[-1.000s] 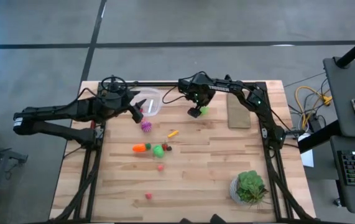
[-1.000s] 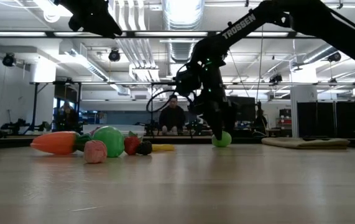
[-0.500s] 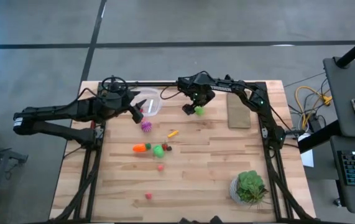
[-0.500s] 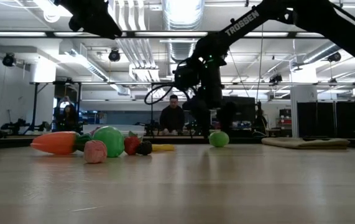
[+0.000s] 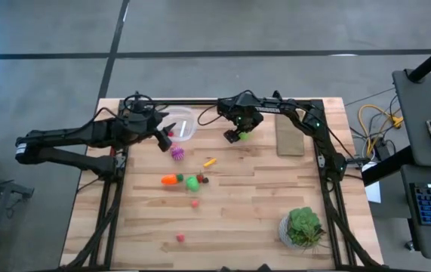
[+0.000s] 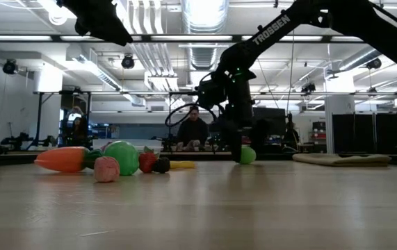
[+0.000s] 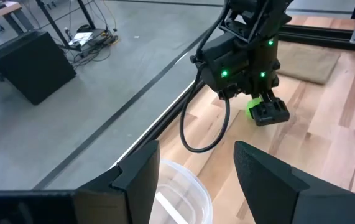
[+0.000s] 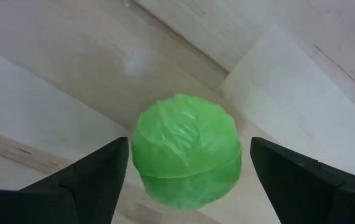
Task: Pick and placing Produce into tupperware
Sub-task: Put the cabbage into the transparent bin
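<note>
My right gripper (image 5: 235, 136) is open and points down at a green ball (image 8: 186, 149) that rests on the table near its far edge. One finger (image 8: 96, 177) stands on each side of the ball, with thin gaps showing. The low view shows the same ball (image 6: 247, 154) beside the lowered gripper (image 6: 234, 147). My left gripper (image 7: 196, 177) is open and hovers at the clear tupperware (image 5: 182, 124), whose rim (image 7: 180, 186) shows below its fingers. A purple cluster (image 5: 177, 153), yellow-orange bit (image 5: 210, 161), carrot (image 5: 170, 179), second green ball (image 5: 192, 182) and red pieces (image 5: 195, 202) lie on the table.
A folded tan cloth (image 5: 289, 136) lies right of the right gripper. A leafy plant in a white pot (image 5: 303, 227) stands near the table's near right corner. Another red piece (image 5: 180, 237) lies toward the near edge. A person sits in the room beyond (image 6: 193, 132).
My right gripper rose off the green ball and shifted slightly toward the table's left, then came back down around it. The ball stayed on the table.
</note>
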`<action>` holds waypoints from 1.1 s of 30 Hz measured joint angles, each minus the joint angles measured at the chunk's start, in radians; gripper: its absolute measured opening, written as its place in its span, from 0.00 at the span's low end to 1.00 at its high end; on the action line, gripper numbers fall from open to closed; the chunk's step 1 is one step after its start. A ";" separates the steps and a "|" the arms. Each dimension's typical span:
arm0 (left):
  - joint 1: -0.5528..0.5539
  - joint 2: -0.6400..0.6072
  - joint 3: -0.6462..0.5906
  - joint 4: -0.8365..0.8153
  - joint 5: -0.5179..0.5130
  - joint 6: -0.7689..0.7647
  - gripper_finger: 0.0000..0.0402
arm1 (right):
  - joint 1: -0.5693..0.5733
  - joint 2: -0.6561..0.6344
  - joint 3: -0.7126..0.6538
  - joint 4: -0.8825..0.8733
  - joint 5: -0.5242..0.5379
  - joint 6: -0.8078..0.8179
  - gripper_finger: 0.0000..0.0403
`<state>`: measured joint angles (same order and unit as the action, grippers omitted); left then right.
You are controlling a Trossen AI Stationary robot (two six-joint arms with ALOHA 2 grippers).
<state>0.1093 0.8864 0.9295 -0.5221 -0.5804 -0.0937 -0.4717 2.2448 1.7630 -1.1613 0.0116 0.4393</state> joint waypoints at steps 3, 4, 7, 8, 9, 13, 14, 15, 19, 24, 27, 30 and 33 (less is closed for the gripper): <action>0.000 -0.003 0.000 -0.003 0.001 0.000 0.48 | 0.000 0.000 0.005 0.022 0.000 -0.002 0.81; 0.000 -0.004 0.000 -0.002 0.002 0.000 0.48 | 0.000 0.000 0.007 0.022 0.000 -0.003 0.81; 0.000 -0.004 0.000 -0.002 0.002 -0.003 0.48 | 0.000 0.000 0.008 0.023 0.001 -0.020 0.81; 0.000 -0.004 0.000 -0.002 0.002 -0.003 0.48 | 0.000 0.000 0.007 0.022 0.004 -0.024 0.81; 0.000 -0.005 0.000 -0.002 0.002 -0.005 0.48 | 0.000 0.000 0.007 0.020 0.007 -0.028 0.81; 0.000 -0.004 0.000 -0.002 0.002 -0.006 0.48 | 0.000 0.000 0.006 0.017 0.008 -0.040 0.81; 0.000 -0.004 0.000 -0.002 0.001 -0.006 0.48 | 0.000 0.000 0.006 0.018 0.008 -0.044 0.81; 0.000 -0.004 0.000 -0.002 0.001 -0.006 0.48 | 0.000 0.000 0.006 0.018 0.008 -0.047 0.81; 0.000 -0.004 0.000 -0.002 0.001 -0.006 0.48 | 0.000 0.000 0.006 0.017 0.008 -0.052 0.81; 0.000 -0.004 0.000 -0.002 0.001 -0.008 0.48 | 0.000 0.000 0.006 0.014 0.008 -0.055 0.80; 0.000 -0.004 0.000 -0.003 0.001 -0.015 0.48 | 0.000 0.000 0.006 0.015 0.008 -0.056 0.75; 0.000 -0.003 0.000 -0.002 0.001 -0.031 0.48 | 0.000 0.000 0.006 0.017 0.008 -0.060 0.67; 0.000 -0.003 0.000 -0.002 0.001 -0.031 0.48 | 0.000 0.000 0.007 0.019 0.008 -0.077 0.60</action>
<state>0.1089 0.8829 0.9295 -0.5243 -0.5797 -0.1249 -0.4717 2.2448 1.7699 -1.1424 0.0200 0.3625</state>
